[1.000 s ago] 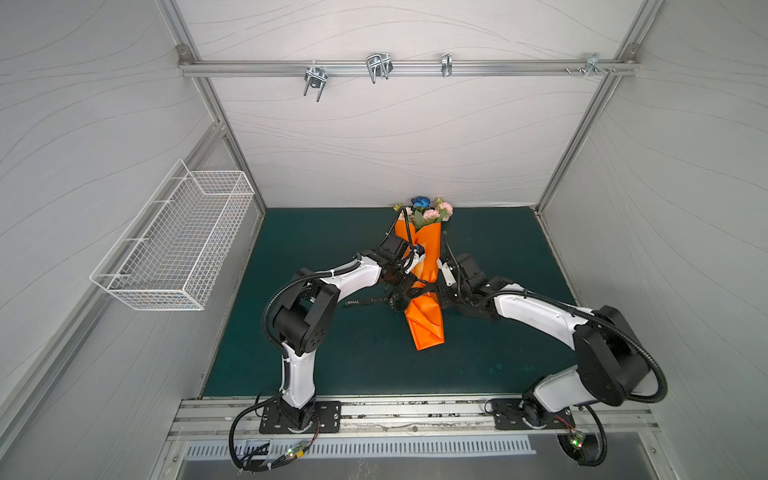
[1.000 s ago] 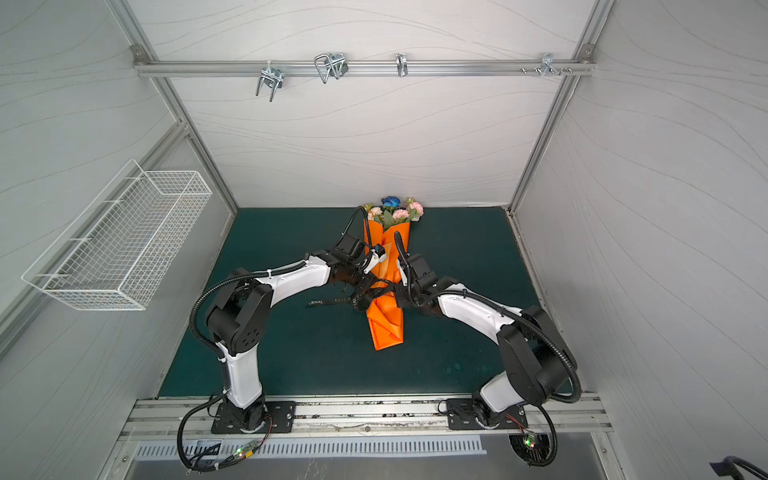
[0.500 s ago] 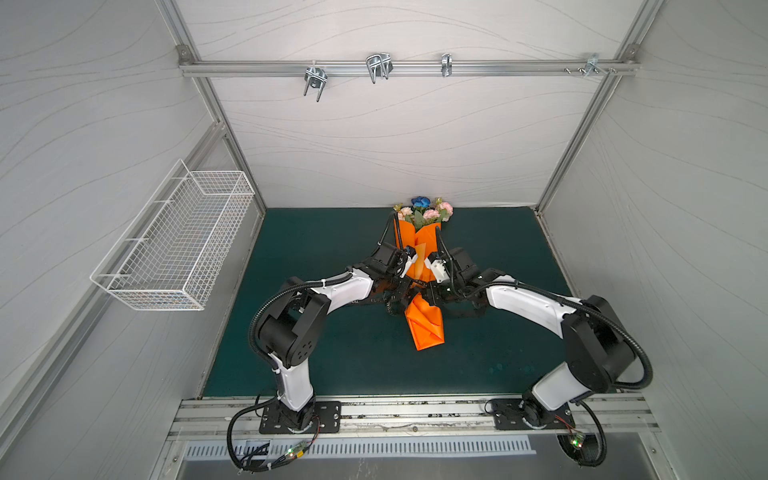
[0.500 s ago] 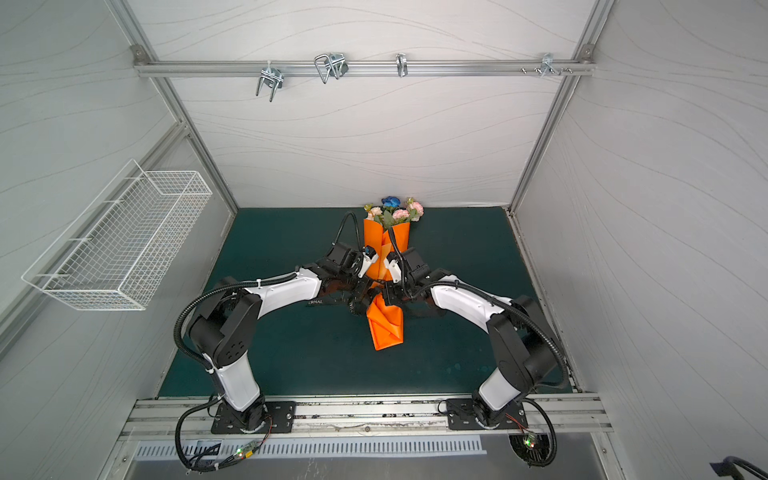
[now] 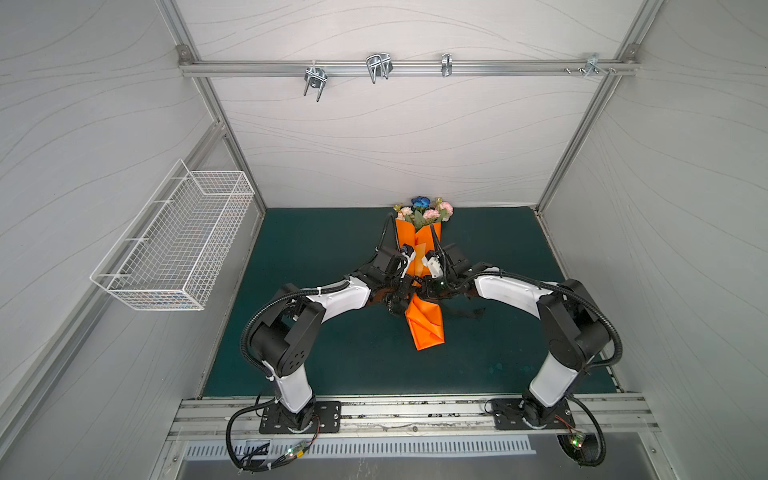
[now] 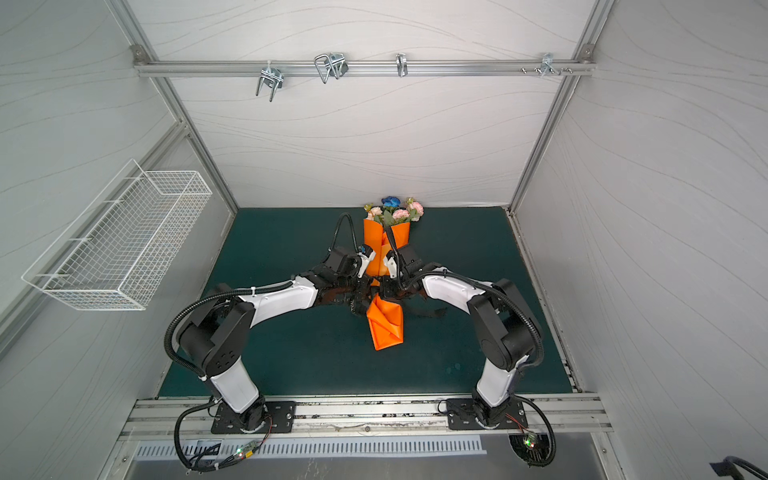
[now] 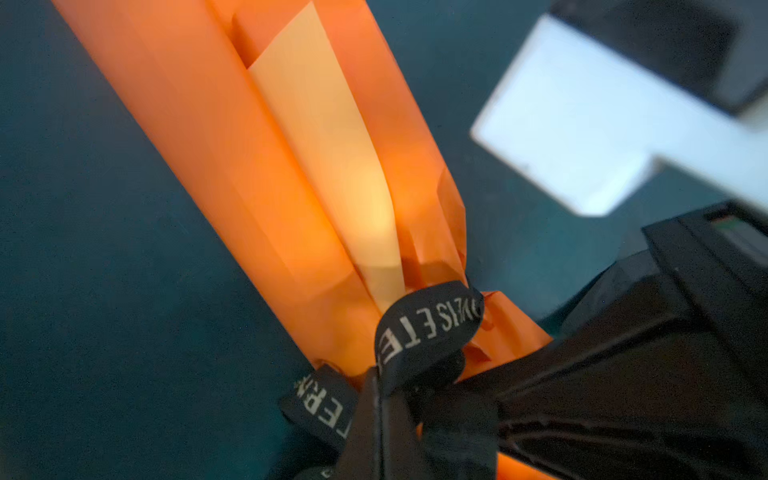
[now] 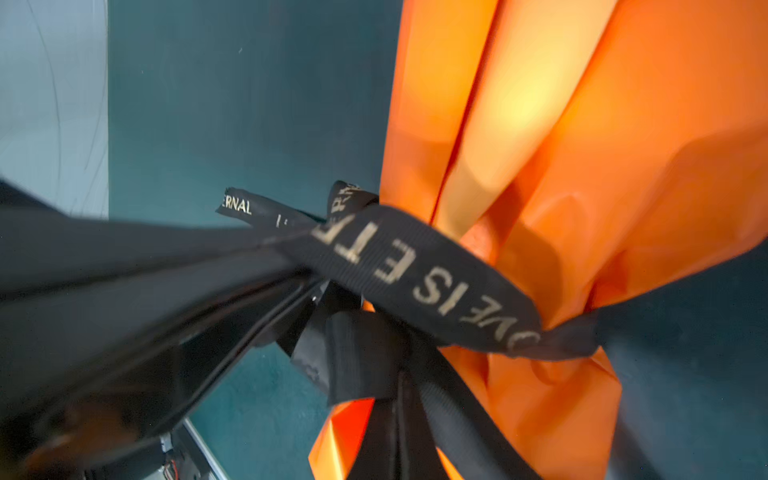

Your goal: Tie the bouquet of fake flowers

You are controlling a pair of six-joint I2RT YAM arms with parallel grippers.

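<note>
Spotting bouquet of fake flowers (image 5: 423, 210) at back middle of green mat (image 5: 374, 365), heads close to back wall in both top views: pink and peach blooms, one blue, green leaves. Lying flat, stems hidden inside orange paper (image 5: 424, 328) that runs toward the robot's base. Seeing paper pinched to a waist about halfway down, flaring out again below. Reading black ribbon (image 8: 419, 272) with pale lettering wrapped across that waist, touching paper. Loose tail trailing onto mat to the right of paper in a top view. Finding left gripper (image 7: 378, 384) clenched on ribbon right at the waist, loop of ribbon bulging out past the tips. Finding right gripper (image 8: 399, 388) clenched too, folded bit of ribbon pinned at its tips, just beside paper. Placing both grippers nearly tip to tip over the waist, one from each side, arms bowed outward. Noting white wire basket (image 5: 178, 245) on left wall, well apart from everything.
</note>
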